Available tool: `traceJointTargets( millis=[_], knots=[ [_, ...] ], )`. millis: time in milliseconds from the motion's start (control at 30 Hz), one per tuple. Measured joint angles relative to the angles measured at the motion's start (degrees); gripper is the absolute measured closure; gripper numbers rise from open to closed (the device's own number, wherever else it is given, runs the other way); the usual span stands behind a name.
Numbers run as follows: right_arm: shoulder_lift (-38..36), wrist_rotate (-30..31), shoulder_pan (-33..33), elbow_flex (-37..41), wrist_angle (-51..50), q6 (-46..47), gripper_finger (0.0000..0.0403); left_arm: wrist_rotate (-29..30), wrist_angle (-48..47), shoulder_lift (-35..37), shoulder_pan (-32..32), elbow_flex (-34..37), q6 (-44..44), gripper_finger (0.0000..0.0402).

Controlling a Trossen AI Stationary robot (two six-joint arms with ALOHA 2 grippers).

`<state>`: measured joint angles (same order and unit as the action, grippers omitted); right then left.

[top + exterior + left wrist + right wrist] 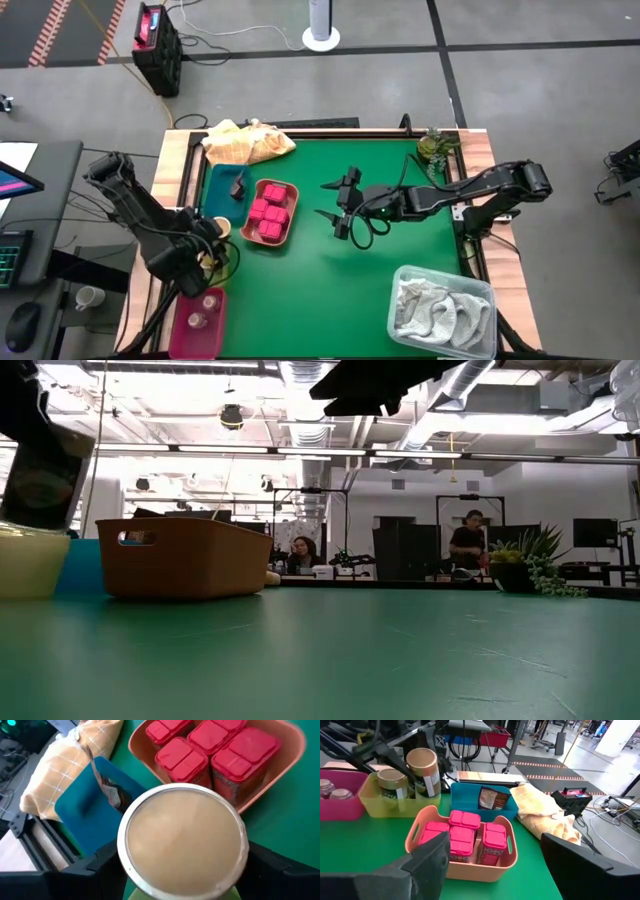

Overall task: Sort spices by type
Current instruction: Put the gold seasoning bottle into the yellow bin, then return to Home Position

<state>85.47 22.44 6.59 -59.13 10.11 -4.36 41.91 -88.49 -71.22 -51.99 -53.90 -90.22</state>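
Grey floor (pixel 520 150) — possibly concrete — bright ceiling lights (pixel 500 425).

My two arms are showing as dark, jointed links, near black all over. Thin black cables are looping beside my right gripper (pixel 337 207), whose fingers are tapering to narrow points. My left gripper (pixel 203 253) is showing broad, flat, matte black fingers (pixel 80 872) with angular edges.

No word, brand or number could be read anywhere. The tan cups (pixel 422 770) carried dark printed labels, and the dark packet (pixel 491 798) in the teal tray (pixel 470 795) bore a pale printed panel, perhaps text, but too small to make out. The pink packets (pixel 215 750) showed plain lids with no lettering.
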Motion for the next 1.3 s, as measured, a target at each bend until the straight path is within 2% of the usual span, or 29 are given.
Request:
traceJointTargets(
  millis=[300,500,833,967,1100,1300],
  knots=[
    [0.0,0.0,0.2,0.0,0.0,0.0,0.0068,-6.0,3.7,0.0,0.0,4.4,-2.7,0.0124],
    [0.0,0.0,0.2,0.0,0.0,0.0,0.0068,-7.4,4.3,0.0,0.0,4.4,-4.0,0.0121],
    [0.0,0.0,0.2,0.0,0.0,-0.1,0.0068,-7.8,5.3,0.0,0.0,4.4,-3.7,0.0085],
    [0.0,0.0,0.2,0.0,0.0,-0.1,0.0068,-6.3,4.0,0.0,0.2,4.0,-3.5,0.0084],
    [-0.7,-0.2,0.0,0.3,0.0,-1.1,0.0068,-1.7,-0.1,0.6,0.3,0.6,-2.6,0.0084],
    [-6.9,-13.2,-6.8,6.6,10.0,0.7,0.0068,9.7,5.5,8.1,0.8,-0.2,8.4,0.0084]
  ],
)
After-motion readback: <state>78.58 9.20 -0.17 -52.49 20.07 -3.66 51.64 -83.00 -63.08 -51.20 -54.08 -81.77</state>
